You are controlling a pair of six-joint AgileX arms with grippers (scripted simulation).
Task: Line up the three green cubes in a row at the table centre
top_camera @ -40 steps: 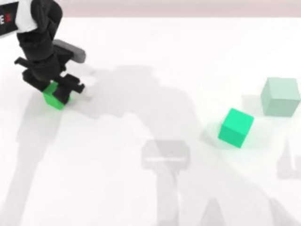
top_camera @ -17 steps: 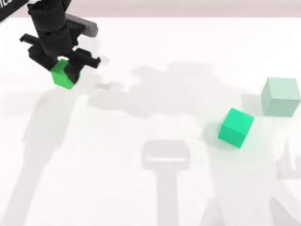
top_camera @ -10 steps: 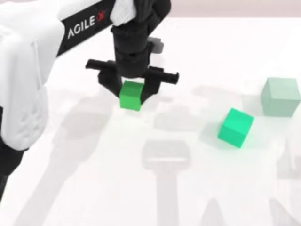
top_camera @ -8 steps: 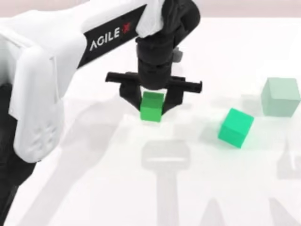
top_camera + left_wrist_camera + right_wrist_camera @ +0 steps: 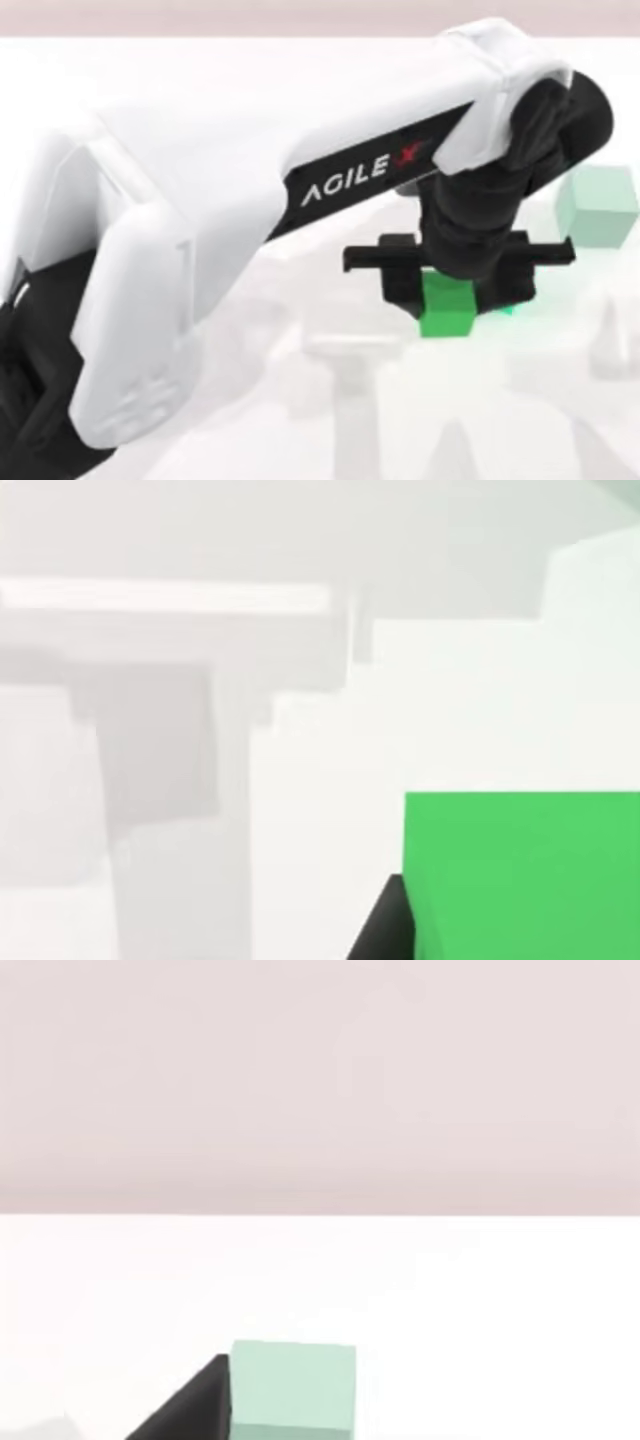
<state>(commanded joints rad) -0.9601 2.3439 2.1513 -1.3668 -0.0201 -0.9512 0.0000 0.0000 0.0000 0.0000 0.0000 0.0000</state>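
bright green small cube (image 5: 446, 306) sits gripped in left end effector (image 5: 455, 296).

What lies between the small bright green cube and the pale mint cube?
In the top view: a black finger of the left hand holding the small bright green cube, a mostly hidden sliver of the emerald cube, then bare table.

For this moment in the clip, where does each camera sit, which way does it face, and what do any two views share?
Top view: above the table, looking down; left arm with its end effector shut on the bright green cube.
Left wrist view: on the left arm, facing the table; that cube fills one corner.
Right wrist view: low, facing across the table; dark finger beside the pale mint cube.
Shared: top and right wrist views both show the mint cube.
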